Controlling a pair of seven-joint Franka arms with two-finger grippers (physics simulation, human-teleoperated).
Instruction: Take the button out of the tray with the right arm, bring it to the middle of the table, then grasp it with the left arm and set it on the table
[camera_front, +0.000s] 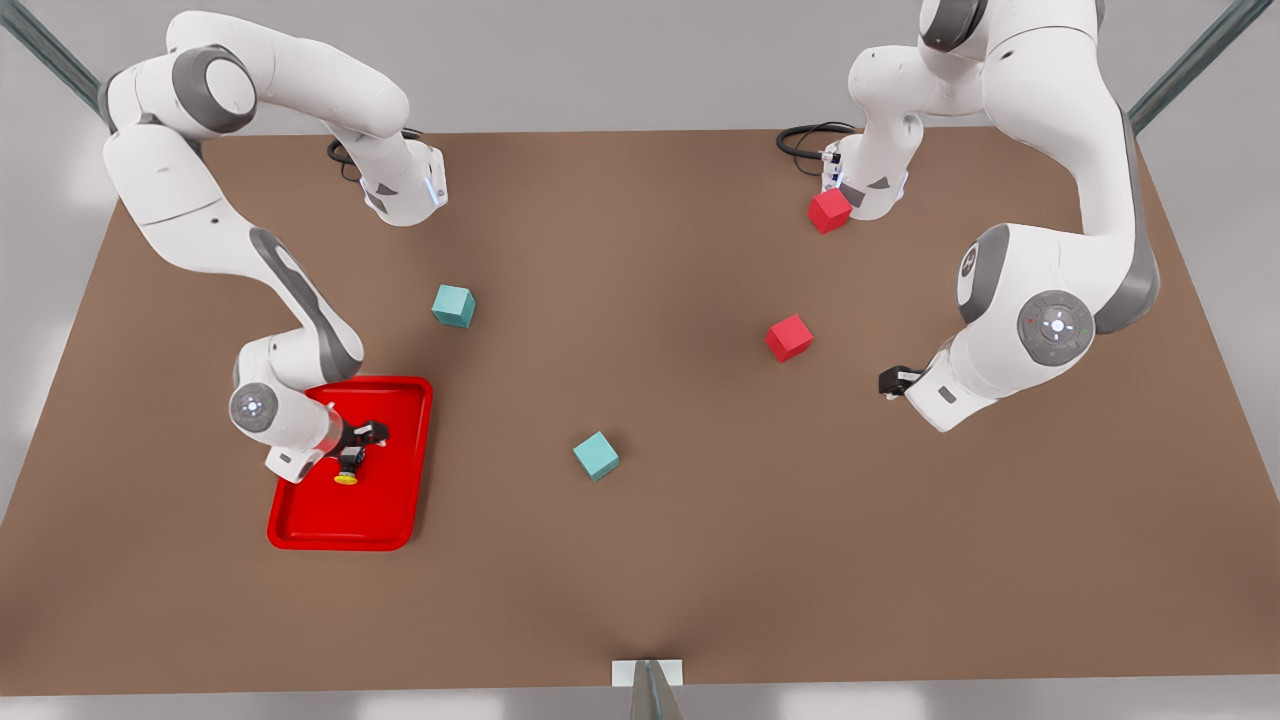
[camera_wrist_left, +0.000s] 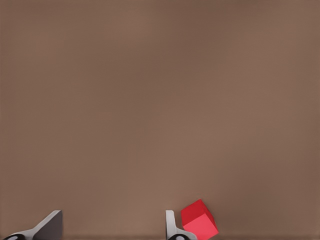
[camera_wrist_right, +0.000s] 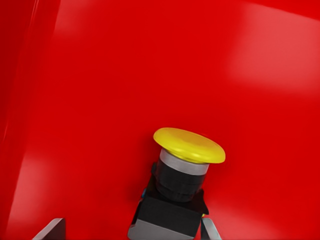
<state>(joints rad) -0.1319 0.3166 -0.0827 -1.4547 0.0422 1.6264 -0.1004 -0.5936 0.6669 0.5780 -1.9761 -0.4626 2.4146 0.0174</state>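
Up close, jaws flank button (camera_wrist_right: 182, 172).

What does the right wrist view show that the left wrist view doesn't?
Right wrist view: the button, yellow cap on a black-and-grey body, between the right gripper fingers over the tray floor. Left wrist view: bare table and a red cube beside one finger of the open left gripper. Shared: each shows its own two fingertips at the frame edge.
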